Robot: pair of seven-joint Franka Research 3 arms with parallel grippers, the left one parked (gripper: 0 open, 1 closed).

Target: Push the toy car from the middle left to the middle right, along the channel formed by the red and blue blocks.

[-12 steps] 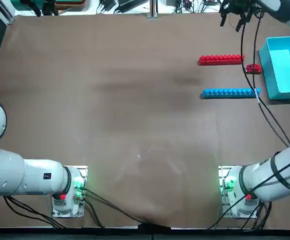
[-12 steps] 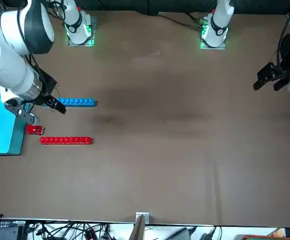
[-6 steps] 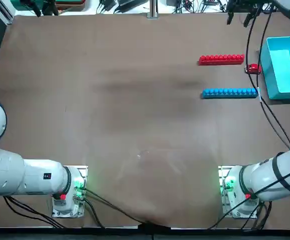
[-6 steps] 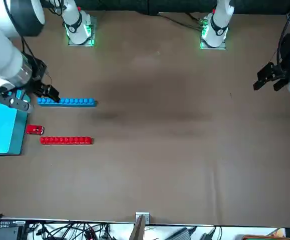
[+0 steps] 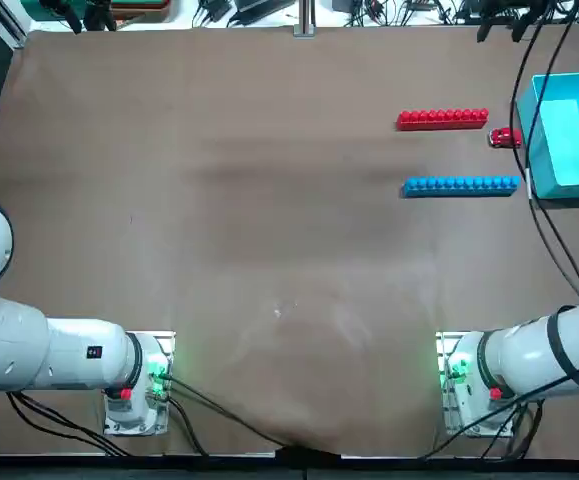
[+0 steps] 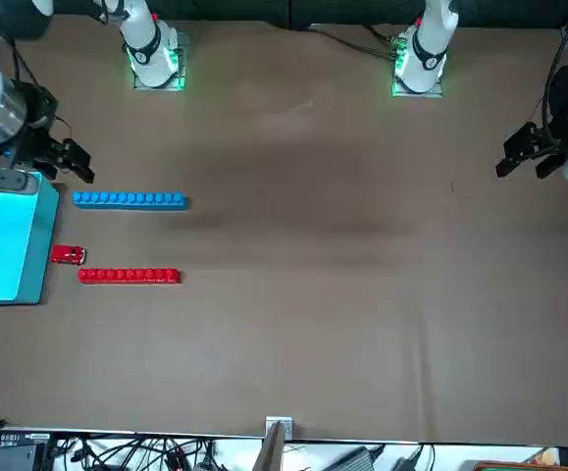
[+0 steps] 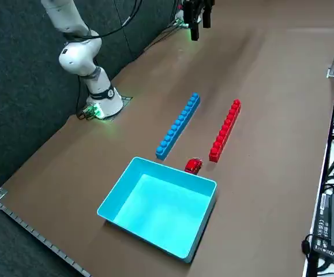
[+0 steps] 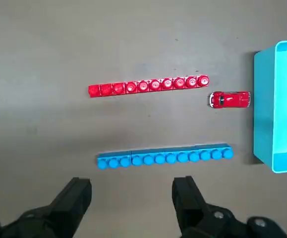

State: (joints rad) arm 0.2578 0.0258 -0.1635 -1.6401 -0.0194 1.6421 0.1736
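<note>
In the top view the toy car (image 5: 505,138) sits at the upper right of the frame, just beyond the right end of the red bar (image 5: 442,120), near the light-blue bin (image 5: 573,135). The right gripper (image 8: 132,191), at the upper left of the front view, has its fingers spread wide with nothing between them. The push looks done, so any further nudge could jam the car against the bin, and a low, careless retreat might knock a bar askew.

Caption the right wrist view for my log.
Open right gripper above the table, facing a red car between the red bar and the light-blue bin, blue bar nearer.
</note>
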